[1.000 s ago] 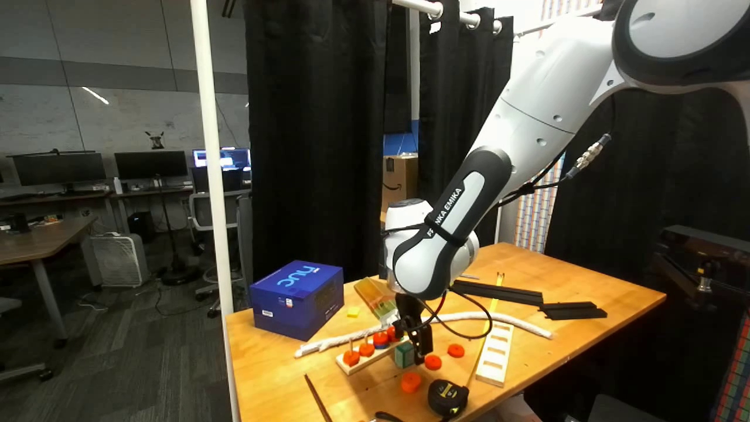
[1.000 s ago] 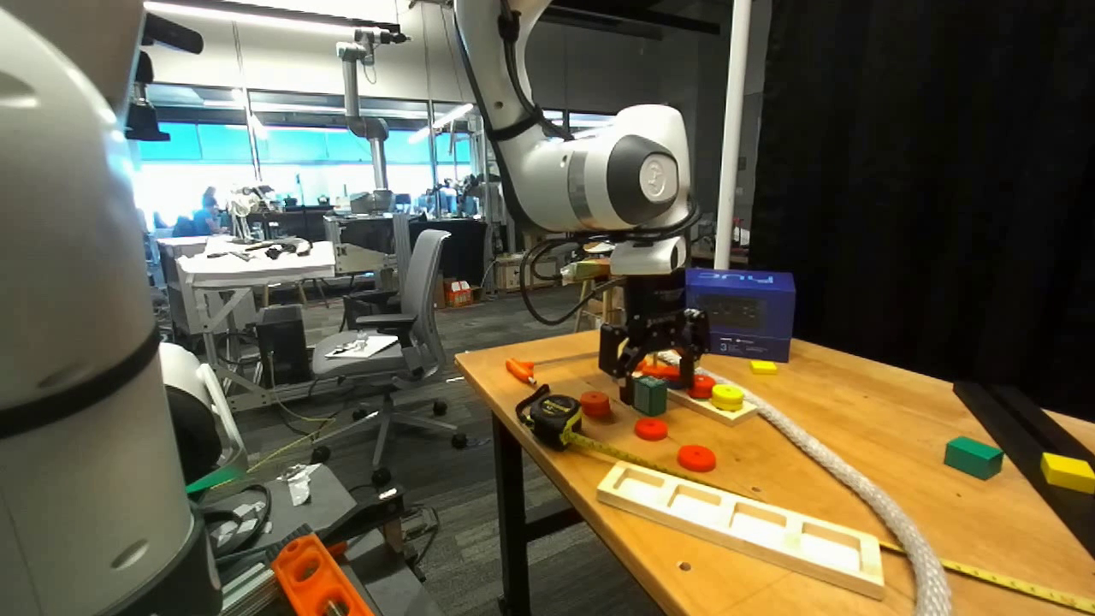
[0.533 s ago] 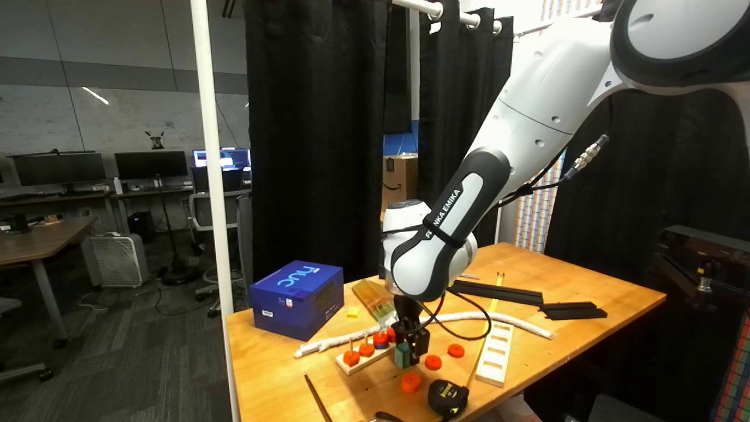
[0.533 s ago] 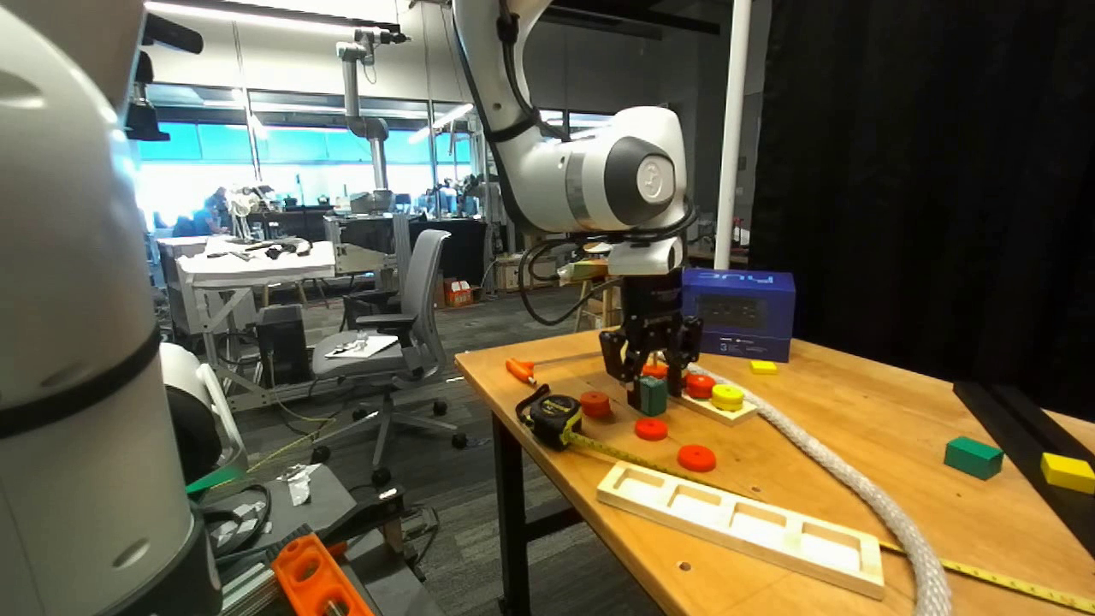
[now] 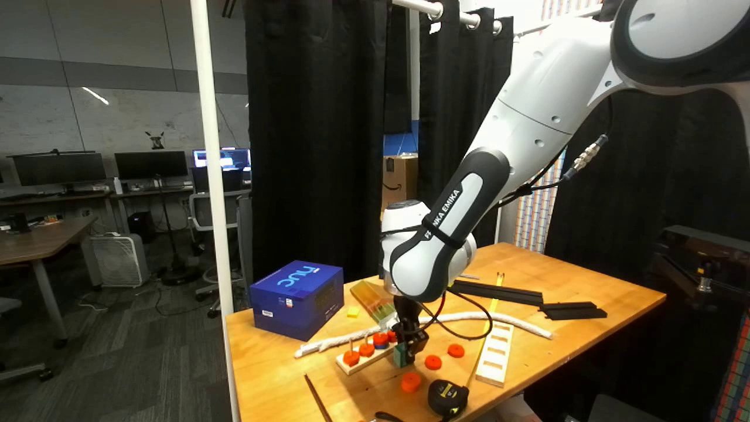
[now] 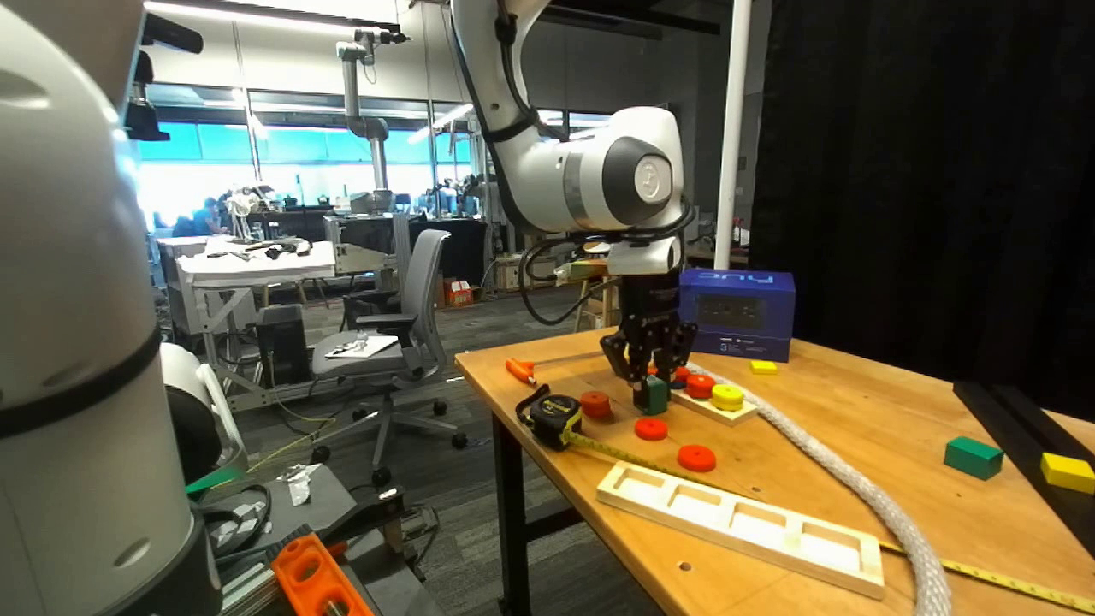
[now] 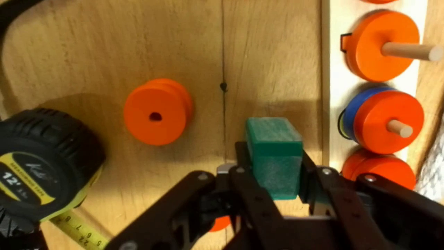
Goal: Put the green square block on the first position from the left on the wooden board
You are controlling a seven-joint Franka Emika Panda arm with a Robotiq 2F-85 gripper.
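One green square block: small, like painted wood; both black fingers are close together and seem to hug its two sides. It looks to stand on the wooden table.
Slip: if the hug is weak or off the middle, a fast lift could drop or twist the block.
Peg strip: pale wood, just beside the block, at 3 o'clock in the wrist view. Swing that way and the round orange discs on its wooden pegs could get knocked.
Yellow tape: in an exterior view, the flat pale wooden board, likely the goal, is at 5 o'clock from the block. The tape and a loose red-orange disc lie that way, so a low carry could bump them.
Left hollow: "left" changes with where you look from, so this end one, at 6 o'clock in that view, may be wrong.
Green blocks: two; the spare green block is well apart, between 3 and 4 o'clock.
Hollows: four.
Loose discs: three spots; one may be a stack.
Discs on pegs: some hide, so no sure count.
Yellow chunks: two, one thick, one flat.
Black tape measure, white rope, blue box: one each.
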